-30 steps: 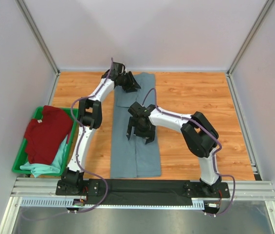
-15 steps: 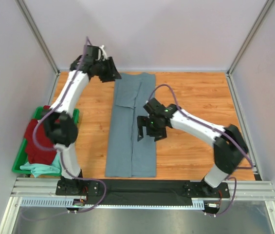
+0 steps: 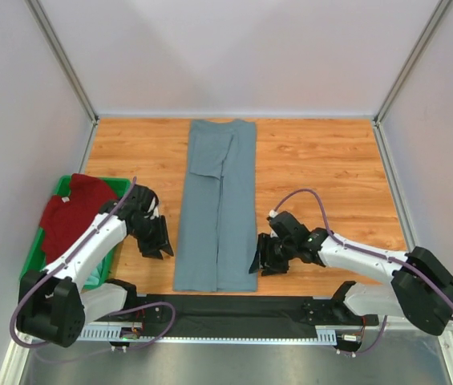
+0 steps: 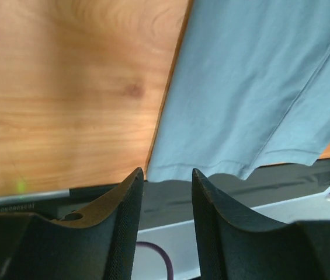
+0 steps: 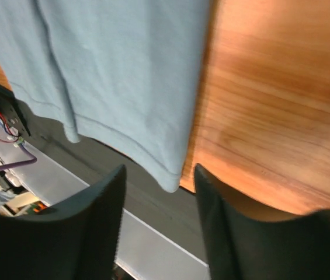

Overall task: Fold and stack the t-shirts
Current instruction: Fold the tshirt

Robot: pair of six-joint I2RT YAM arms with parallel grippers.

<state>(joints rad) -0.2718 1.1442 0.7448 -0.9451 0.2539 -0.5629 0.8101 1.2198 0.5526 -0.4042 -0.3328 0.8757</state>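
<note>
A slate grey-blue t-shirt (image 3: pixel 218 208) lies folded into a long narrow strip down the middle of the wooden table, hem at the near edge. My left gripper (image 3: pixel 162 245) sits low beside its near left corner, open and empty. In the left wrist view the hem corner (image 4: pixel 153 169) lies just beyond the left gripper (image 4: pixel 166 175). At the near right corner my right gripper (image 3: pixel 258 261) is open. In the right wrist view that corner (image 5: pixel 170 182) hangs over the table edge, in line with the gap of the right gripper (image 5: pixel 160 172), and is not pinched. A dark red t-shirt (image 3: pixel 70 216) rests in the bin.
A green plastic bin (image 3: pixel 27 269) stands at the left edge, close to my left arm. The black base rail (image 3: pixel 234 307) runs just below the shirt's hem. White walls enclose the table on the left, right and far sides.
Both arms swung back toward the near edge: the left from the shirt's far end to its near left corner, the right from mid-shirt to the near right corner. The right jaws narrowed.
</note>
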